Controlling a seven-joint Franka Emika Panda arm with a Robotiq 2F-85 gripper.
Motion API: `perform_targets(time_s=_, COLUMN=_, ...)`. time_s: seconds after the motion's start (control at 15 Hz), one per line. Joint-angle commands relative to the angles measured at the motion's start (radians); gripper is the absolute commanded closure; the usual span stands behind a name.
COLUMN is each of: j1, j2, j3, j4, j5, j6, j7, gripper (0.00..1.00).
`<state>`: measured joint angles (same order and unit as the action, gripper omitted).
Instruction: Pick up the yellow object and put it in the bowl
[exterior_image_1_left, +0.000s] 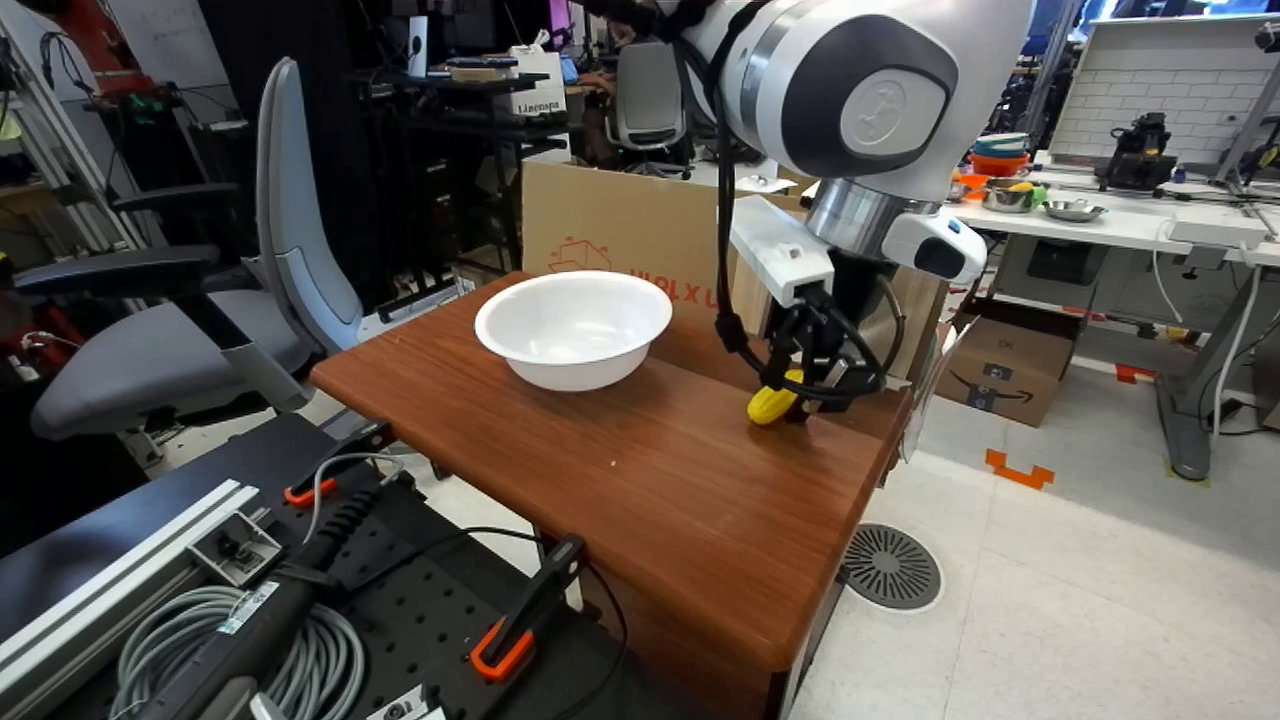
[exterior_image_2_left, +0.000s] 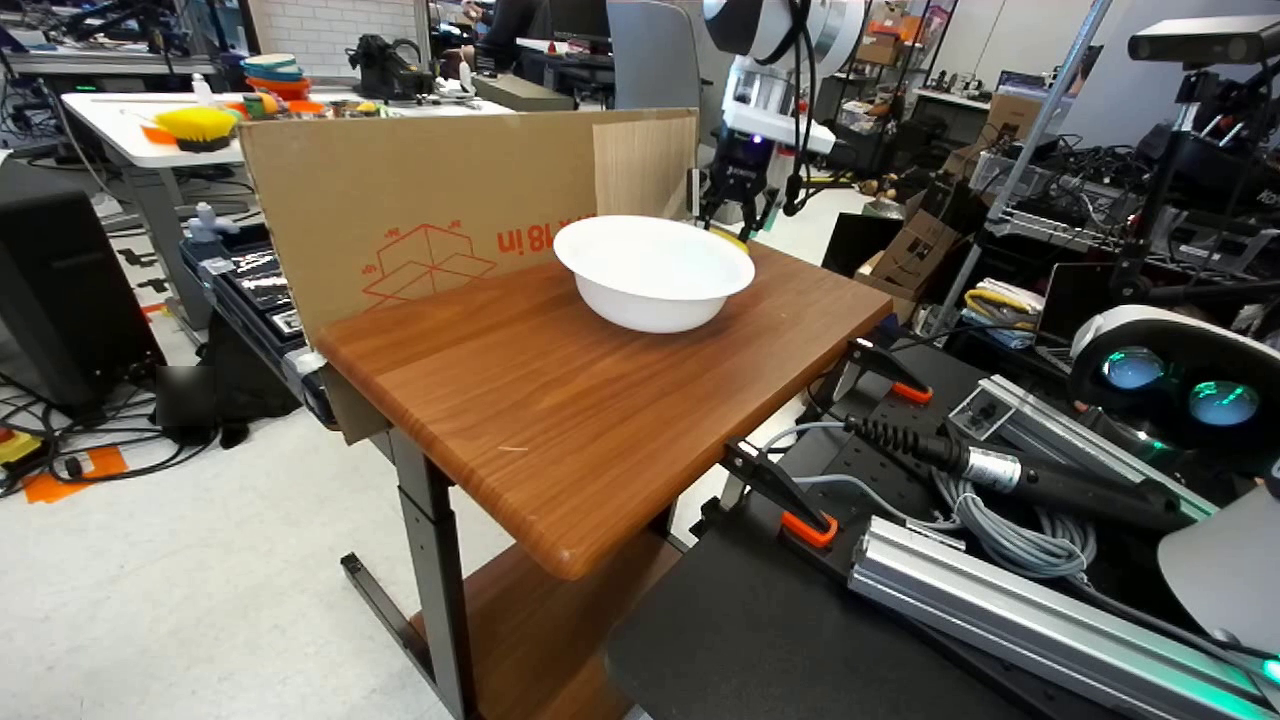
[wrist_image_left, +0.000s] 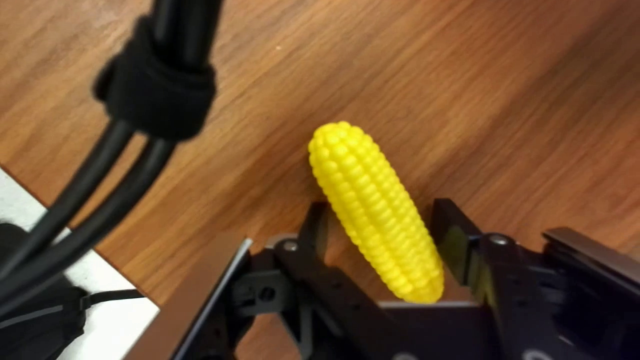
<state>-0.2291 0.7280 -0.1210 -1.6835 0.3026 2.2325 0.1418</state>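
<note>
The yellow object is a bumpy, corn-shaped piece (wrist_image_left: 375, 210) lying on the wooden table, seen whole in the wrist view. It also shows in both exterior views (exterior_image_1_left: 773, 402) (exterior_image_2_left: 733, 239), partly hidden by the bowl or gripper. My gripper (wrist_image_left: 380, 204) is low at the table with its fingers apart on either side of the corn. Wood shows between the corn and each finger. The gripper also shows in both exterior views (exterior_image_1_left: 803, 398) (exterior_image_2_left: 726, 222). The white bowl (exterior_image_1_left: 578, 376) stands upright on the table, apart from the gripper; it also shows here (exterior_image_2_left: 650, 312). The bowl is outside the wrist view.
A cardboard sheet (exterior_image_1_left: 640, 215) stands along one table edge, with a wooden panel (exterior_image_2_left: 645, 165) beside it. A dark bench (exterior_image_1_left: 400, 570) with clamps, cable and metal rails adjoins the table (exterior_image_1_left: 640, 490). Black cables (wrist_image_left: 160, 95) hang along the arm. A grey chair (exterior_image_1_left: 290, 200) stands beyond.
</note>
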Motion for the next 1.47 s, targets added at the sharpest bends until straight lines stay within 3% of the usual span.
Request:
perform_targets(time_s=0.0, j1=-0.01, j2=-0.004, j3=0.018, j4=0.02, j5=0.019, j6=0.0, j7=0.014, gripper=0.73)
perform_targets(time_s=0.2, j1=0.009, j2=-0.098, j3=0.026, j4=-0.064, j5=0.029, j6=0.064, j7=0.013, gripper=0.94)
perform_targets(time_s=0.53, j1=0.051, j2=-0.305, j3=0.076, j4=-0.236, j5=0.049, j6=0.223, j7=-0.005, gripper=0.92)
perform_targets(time_s=0.73, j1=0.095, j2=-0.365, j3=0.097, j4=-0.292, j5=0.04, j6=0.236, j7=0.017, gripper=0.92)
perform_targets(time_s=1.4, j1=0.272, j2=-0.365, j3=0.129, j4=-0.41, j5=0.006, j6=0.356, j7=0.165, gripper=0.92)
